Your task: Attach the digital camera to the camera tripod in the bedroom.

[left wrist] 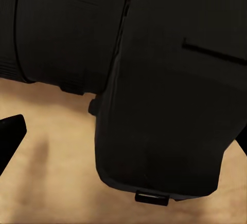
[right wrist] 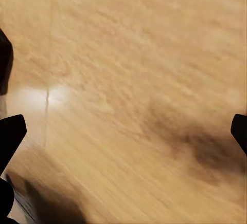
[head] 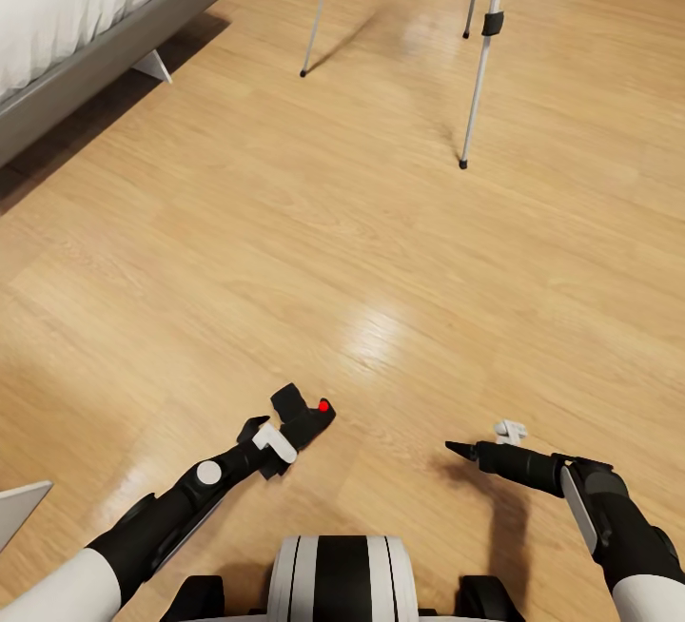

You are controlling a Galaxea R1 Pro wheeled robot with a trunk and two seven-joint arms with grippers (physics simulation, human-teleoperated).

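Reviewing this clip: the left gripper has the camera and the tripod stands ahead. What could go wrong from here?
1. The digital camera sits deep in the left gripper, above bare wood floor; a slip would likely drop it.
2. The camera tripod has thin, splayed legs directly ahead; driving closer could knock one.
3. The tripod's head is out of frame, so lining up the mount is unverified.

Camera tripod [head: 480, 42] right of bed [head: 86, 23]

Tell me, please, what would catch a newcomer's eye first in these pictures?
Probably the black camera with its red button, gripped by the left gripper low over the wood floor. Next, the silver tripod legs standing ahead, and the grey-framed bed at the far left.
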